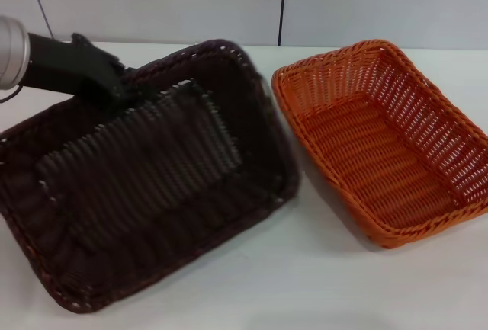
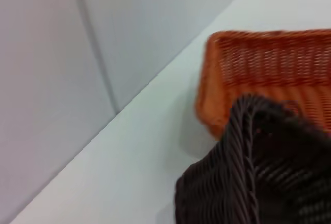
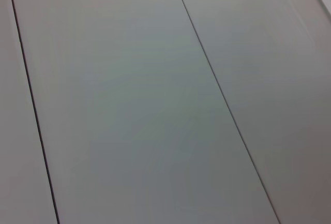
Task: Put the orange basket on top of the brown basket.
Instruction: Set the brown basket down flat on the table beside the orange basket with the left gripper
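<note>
The brown basket (image 1: 152, 177), tilted beside the orange basket (image 1: 385, 143), is gripped at its rim by the left gripper (image 1: 114, 86).

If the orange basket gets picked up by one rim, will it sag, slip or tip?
The orange basket looks like stiff woven wicker with a braided rim, so it probably keeps its shape. Open weave and no contents suggest it is light. Held by one rim it may tilt, much as the brown basket appears tilted at the left gripper.

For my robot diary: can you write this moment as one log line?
left gripper: on far rim of tilted dark brown woven basket | bright orange woven basket: beside it on white table, untouched | right gripper: unseen
</note>
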Controlling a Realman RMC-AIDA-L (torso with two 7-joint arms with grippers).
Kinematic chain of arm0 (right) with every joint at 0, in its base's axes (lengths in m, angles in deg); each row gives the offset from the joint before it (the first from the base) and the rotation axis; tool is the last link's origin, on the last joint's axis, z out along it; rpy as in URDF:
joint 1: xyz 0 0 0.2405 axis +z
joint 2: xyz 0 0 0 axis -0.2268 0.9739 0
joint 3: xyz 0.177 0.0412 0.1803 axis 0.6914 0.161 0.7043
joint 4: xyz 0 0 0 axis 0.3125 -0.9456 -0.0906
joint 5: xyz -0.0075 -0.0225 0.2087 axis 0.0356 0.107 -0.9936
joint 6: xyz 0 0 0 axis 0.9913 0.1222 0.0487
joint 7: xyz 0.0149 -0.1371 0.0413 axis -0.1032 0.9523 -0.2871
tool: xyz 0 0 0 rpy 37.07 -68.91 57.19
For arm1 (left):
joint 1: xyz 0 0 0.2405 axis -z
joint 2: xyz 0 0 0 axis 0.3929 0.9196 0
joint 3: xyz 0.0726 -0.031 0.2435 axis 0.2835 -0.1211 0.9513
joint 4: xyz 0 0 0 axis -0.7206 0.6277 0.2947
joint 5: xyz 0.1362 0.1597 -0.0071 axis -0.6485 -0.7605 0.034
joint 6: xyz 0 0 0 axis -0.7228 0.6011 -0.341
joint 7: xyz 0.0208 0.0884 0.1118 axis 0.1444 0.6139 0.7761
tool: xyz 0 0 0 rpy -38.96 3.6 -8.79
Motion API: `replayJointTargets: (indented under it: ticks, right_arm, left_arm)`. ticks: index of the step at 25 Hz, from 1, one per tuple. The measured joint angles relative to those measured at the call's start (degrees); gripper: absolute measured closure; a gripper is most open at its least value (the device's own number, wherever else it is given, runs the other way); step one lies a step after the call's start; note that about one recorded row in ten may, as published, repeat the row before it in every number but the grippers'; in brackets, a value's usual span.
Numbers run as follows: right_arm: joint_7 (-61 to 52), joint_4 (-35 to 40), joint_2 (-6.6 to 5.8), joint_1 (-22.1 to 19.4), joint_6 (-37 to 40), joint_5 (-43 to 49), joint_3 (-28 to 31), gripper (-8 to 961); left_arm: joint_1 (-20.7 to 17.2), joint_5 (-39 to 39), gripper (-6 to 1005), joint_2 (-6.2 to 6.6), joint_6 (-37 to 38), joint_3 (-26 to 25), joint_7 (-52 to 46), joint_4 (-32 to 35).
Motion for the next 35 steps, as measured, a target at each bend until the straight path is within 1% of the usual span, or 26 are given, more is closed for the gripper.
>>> replayJointTargets:
  ticks: [2, 7, 12, 15, 18, 26, 32, 35]
  right_arm:
    - [0.0, -0.1, 0.0, -0.2, 0.0, 0.0, -0.2, 130]
    - [0.0, -0.7, 0.03, -0.8, 0.1, 0.0, -0.7, 130]
    - [0.0, -0.8, 0.02, -1.1, 0.1, 0.0, -0.7, 130]
    - [0.0, -0.7, 0.03, -1.2, 0.1, 0.0, -0.6, 130]
    - [0.0, -0.5, 0.0, -1.2, 0.1, -0.1, -0.6, 130]
    - [0.0, 0.3, -0.21, -1.0, 0.1, -0.3, -0.6, 130]
    - [0.3, 0.4, -0.31, -0.6, 0.0, -0.4, -0.6, 130]
    - [0.4, 0.6, -0.33, -0.5, -0.3, -0.4, -0.6, 130]
  left_arm:
    - [1.3, 0.2, 781, -0.08, -1.3, -0.2, 1.3, 0.3]
    - [4.4, 0.1, 791, -0.24, -1.5, 0.5, 2.3, 2.1]
    - [7.0, 0.4, 792, -0.22, -1.7, 2.2, 3.1, 3.4]
    - [8.7, 0.1, 793, -0.26, -1.4, 2.6, 3.8, 5.7]
    - [10.0, -0.1, 793, -0.28, -0.1, 3.1, 4.9, 8.6]
    - [11.9, -0.3, 795, -0.27, 2.5, 3.5, 8.5, 13.8]
    - [14.0, -0.2, 795, -0.37, 7.3, 6.6, 10.3, 19.9]
    - [14.4, 0.4, 796, -0.55, 8.9, 7.8, 11.3, 21.0]
